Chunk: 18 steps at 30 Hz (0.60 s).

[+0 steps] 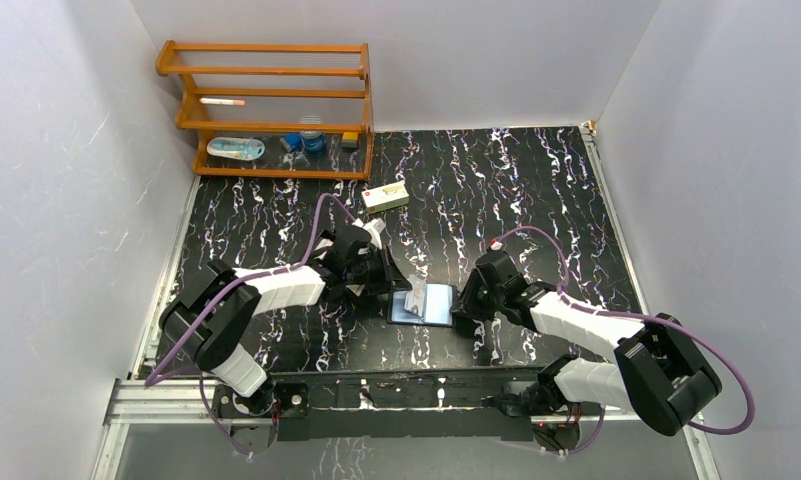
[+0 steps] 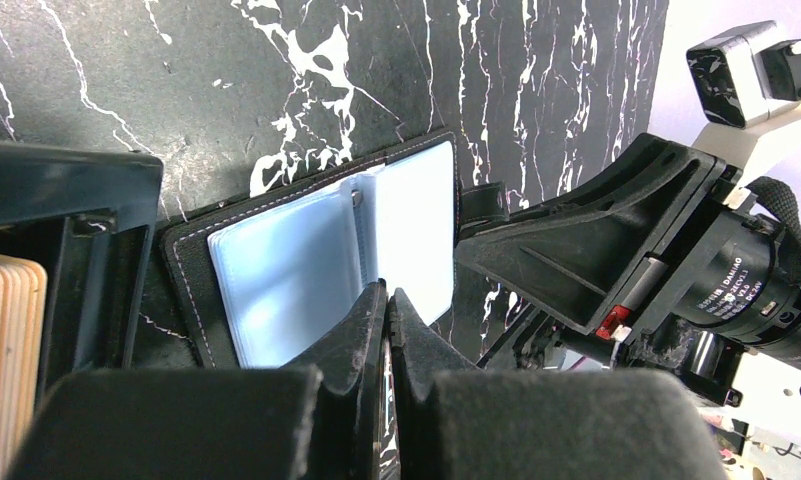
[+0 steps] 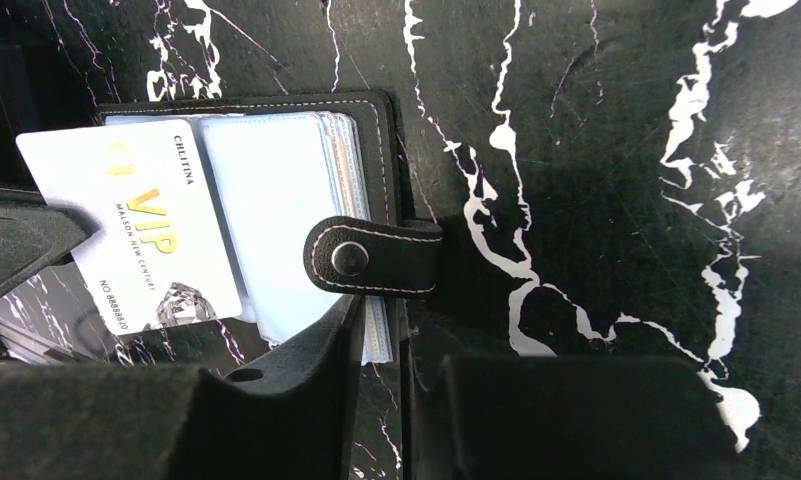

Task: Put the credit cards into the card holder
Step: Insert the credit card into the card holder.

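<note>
Black card holder (image 1: 434,305), from above, lies open between my left gripper (image 1: 398,288) and right gripper (image 1: 463,305). Left wrist: jaws pressed together, holder just beyond. Right wrist: left jaws pinch a credit card (image 3: 146,230) across the holder; right jaws' grip I can't tell.

Wooden rack (image 1: 266,47) standing on black white-veined counter (image 1: 536,190), white pen (image 1: 222,101) on its middle shelf, pale blue packet (image 1: 235,148) and blue jar (image 1: 312,140) on its bottom shelf, cream carton (image 1: 386,196) just beside its right foot
</note>
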Tool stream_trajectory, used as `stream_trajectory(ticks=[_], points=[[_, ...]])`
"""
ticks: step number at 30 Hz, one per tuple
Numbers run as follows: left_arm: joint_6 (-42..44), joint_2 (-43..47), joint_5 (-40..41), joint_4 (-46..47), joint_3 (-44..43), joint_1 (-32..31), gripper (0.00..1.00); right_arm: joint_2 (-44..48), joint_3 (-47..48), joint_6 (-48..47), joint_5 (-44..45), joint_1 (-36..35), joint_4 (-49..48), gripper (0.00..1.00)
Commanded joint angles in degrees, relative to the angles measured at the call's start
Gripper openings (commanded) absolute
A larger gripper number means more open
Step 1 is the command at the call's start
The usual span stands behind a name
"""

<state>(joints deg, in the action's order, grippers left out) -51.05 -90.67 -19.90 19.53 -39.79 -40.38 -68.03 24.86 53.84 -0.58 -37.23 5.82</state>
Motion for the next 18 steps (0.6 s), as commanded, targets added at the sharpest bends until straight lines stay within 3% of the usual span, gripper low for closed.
stream_trajectory(ticks=[1,18], points=[[-0.4,-0.1,1.0,2.3,0.9,-0.6,0.00,-0.6,-1.6,0.0,1.1,-0.2,-0.6,0.25],[-2.4,-0.8,4.3,-2.3,0.9,-2.1,0.00,0.2,-1.9,0.2,1.5,-0.2,-0.6,0.26]])
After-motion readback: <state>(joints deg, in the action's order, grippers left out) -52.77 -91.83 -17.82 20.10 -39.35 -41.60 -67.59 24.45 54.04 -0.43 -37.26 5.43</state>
